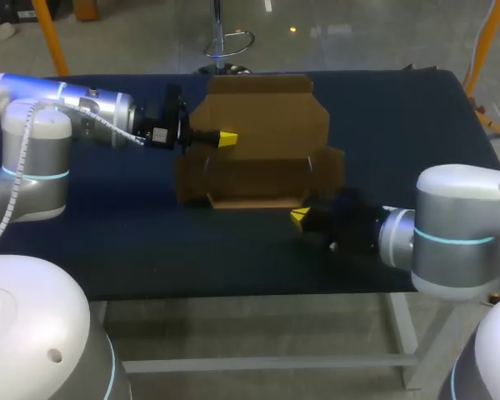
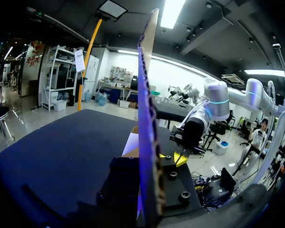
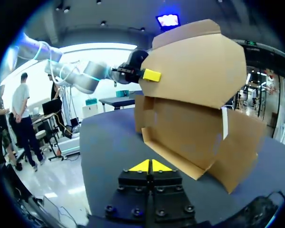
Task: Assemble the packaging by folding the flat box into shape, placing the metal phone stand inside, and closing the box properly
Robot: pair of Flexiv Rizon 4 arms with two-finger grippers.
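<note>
The left jaws are pinching the tall flap of the half-folded box [image 1: 258, 167] sitting on the table [image 1: 133, 250], the right jaws are shut and empty by its front corner, and a hard pull could be sliding or bending it.

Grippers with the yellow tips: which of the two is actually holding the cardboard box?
The left gripper, pinching the raised upper flap of the cardboard box. The right gripper is shut on nothing, just short of the box.
</note>
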